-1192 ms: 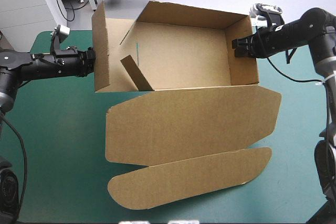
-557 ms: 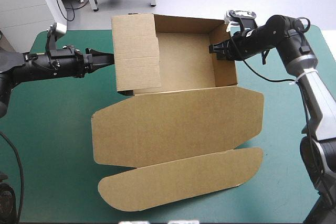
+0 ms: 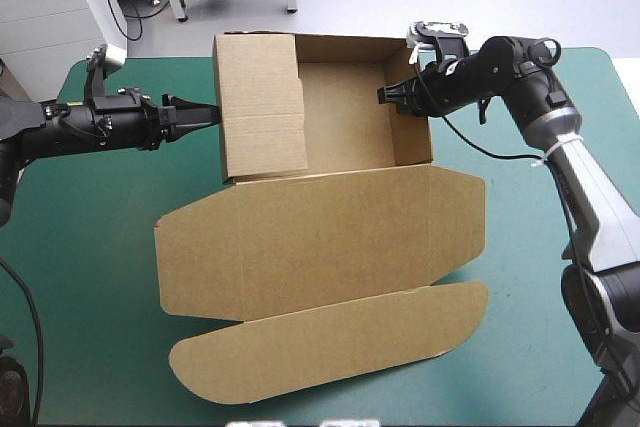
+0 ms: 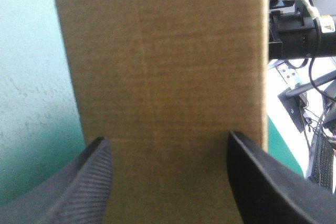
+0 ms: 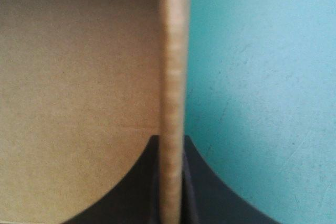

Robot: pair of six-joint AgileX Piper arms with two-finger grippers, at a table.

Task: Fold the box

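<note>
Beside the box's left side, my left gripper (image 3: 205, 113) stands open, fingers spread wide and holding nothing. Its tips are right at the left flap (image 3: 260, 107), which leans in over the floor of the box. The box (image 3: 345, 117) sits on the teal-green table (image 3: 90, 277) with its walls raised and its lid (image 3: 320, 237) flat on the side nearest me. On the box's right side, my right gripper (image 3: 392, 97) is pinched nearly closed on the right wall (image 5: 172, 77), one finger inside the box and one outside.

My worry is the left flap. Nothing grips it, so I judge it could spring back outward once I ease off. I cannot tell whether it is tucked home. If I push harder with spread fingers, the light box may slide rightward against the pinch, and the right wall could crease or twist out of the clamp.
</note>
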